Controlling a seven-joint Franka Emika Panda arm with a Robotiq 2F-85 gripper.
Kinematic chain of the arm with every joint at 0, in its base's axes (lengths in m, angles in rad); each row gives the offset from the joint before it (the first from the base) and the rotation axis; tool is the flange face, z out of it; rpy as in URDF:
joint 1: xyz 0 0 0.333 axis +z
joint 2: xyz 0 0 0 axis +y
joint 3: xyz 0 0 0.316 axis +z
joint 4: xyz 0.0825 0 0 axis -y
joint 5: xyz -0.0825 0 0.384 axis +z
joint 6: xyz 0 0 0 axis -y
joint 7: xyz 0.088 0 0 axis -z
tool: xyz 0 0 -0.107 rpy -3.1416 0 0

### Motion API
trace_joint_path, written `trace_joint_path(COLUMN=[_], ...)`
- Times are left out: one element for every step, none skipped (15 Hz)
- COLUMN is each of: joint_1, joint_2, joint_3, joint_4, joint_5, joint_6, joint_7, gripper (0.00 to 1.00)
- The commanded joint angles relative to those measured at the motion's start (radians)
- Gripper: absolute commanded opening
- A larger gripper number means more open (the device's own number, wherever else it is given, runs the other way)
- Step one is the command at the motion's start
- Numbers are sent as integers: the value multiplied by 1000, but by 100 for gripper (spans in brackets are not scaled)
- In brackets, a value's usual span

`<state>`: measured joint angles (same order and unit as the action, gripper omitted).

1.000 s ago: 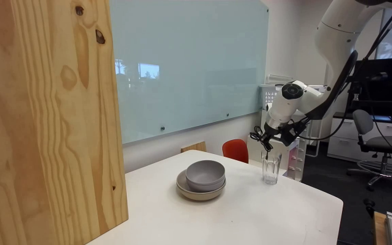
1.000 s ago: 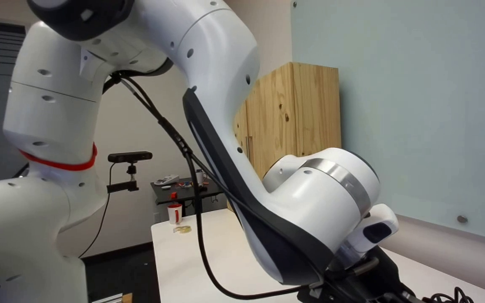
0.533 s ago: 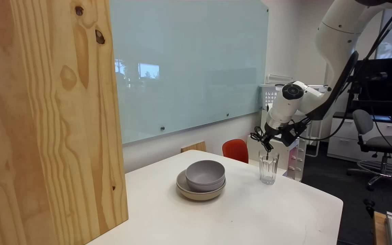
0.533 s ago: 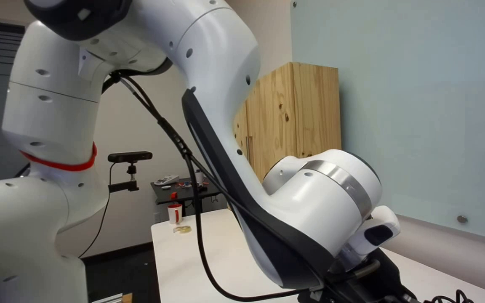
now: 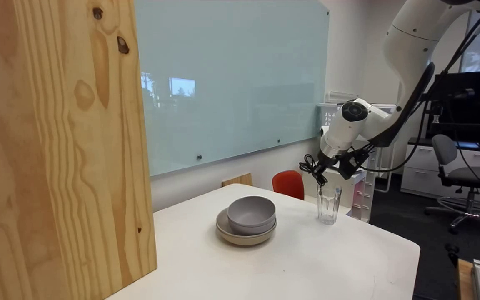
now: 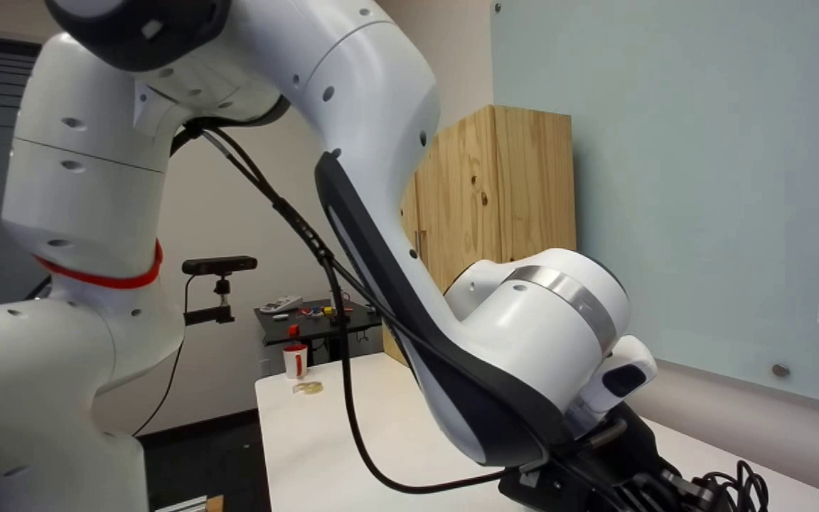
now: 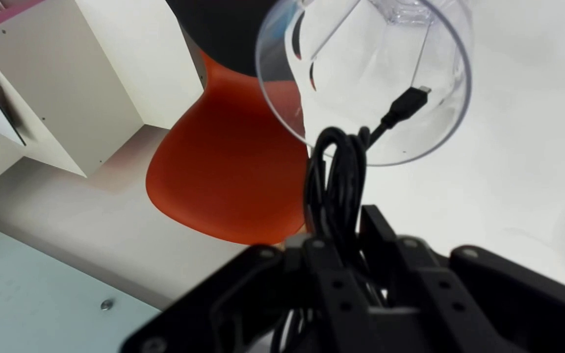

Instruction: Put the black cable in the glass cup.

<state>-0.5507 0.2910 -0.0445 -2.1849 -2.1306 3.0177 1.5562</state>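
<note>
The black USB cable is pinched in the end effector, its bundled coil caught between the two fingers, with loops poking out past the fingertips and more strands showing farther back. One end runs free of the coil, and its metal-tipped plug lines up with the mouth of the clear glass tumbler in the wrist view; whether the plug sits within the rim or just above it, I cannot tell. The coil itself is outside the tumbler. The tumbler stands upright on the white desk, close to the edge that joins the far corner to the right-hand corner in an exterior view. Farther in from that edge, well apart from the tumbler, grey bowls are nested in a wider beige bowl. Beyond the same edge is an orange-red chair. A wooden cabinet and a glass whiteboard show in both exterior views. In an exterior view, a white mug with a red handle stands by a corner of the desk, and the robot arm reaches across.
</note>
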Motion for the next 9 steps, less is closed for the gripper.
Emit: trace_joint_path(joint_1=[-40,-48,-54,-61,-67,-73,-78,-83,-88], joint_2=[3,-2,-6,-17,-27,-38,-44,-53,-60], joint_3=[27,28,28,31,33,37,42,49,54], joint_4=[9,5,2,-2,-3,-4,-5,-11,-17], joint_5=[-71,-70,-67,-71,-72,-79,-92,-109,-114], joint_6=[26,25,24,25,27,28,26,21,20], joint_7=[92,92,87,87,87,93,101,110,109], gripper=[6,6,6,6,6,6,6,6,6])
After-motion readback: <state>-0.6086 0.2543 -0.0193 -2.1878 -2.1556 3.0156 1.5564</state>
